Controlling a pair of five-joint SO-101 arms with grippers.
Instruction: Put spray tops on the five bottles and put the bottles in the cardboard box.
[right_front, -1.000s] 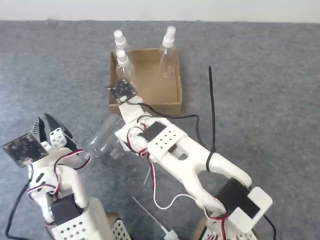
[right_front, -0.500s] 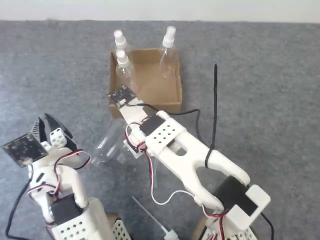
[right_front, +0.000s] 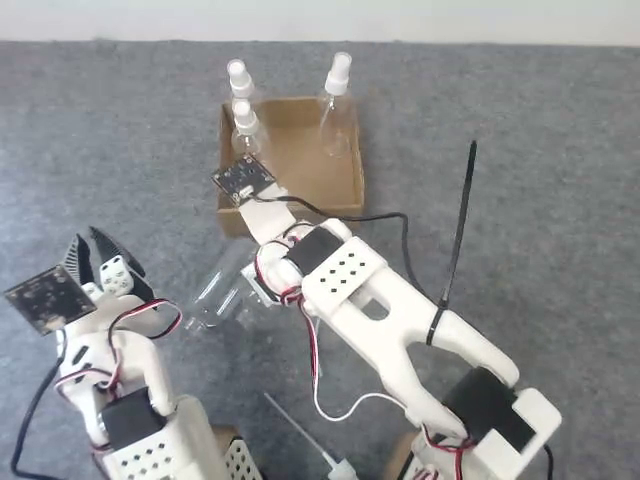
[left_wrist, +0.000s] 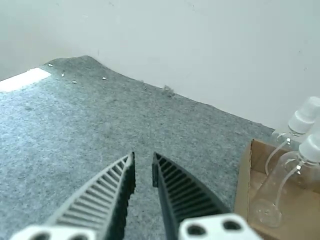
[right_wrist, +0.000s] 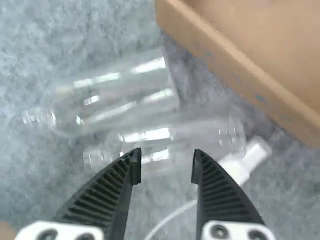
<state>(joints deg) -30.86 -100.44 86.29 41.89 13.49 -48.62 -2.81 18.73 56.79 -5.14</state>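
- Left gripper (right_front: 88, 238): unmoved at near-left of table (right_front: 560, 120), raised, fingers slightly apart, empty.
- Two uncapped bottles (right_front: 208, 292): lying on table before cardboard box (right_front: 290, 212), barely shifted.
- Right arm: elbow has swung right in last second. Right gripper (right_wrist: 166, 152) only partly open above nearer bottle, not gripping.
- Judgement: lining up pick; two bottles left to cap.
- Three capped bottles (right_front: 335, 100): upright at box's far side.
- Right wrist view adds loose spray top (right_wrist: 252, 152) beside lying bottles, hidden under arm from above.
- High view adds second spray top (right_front: 335, 465) by arm bases.
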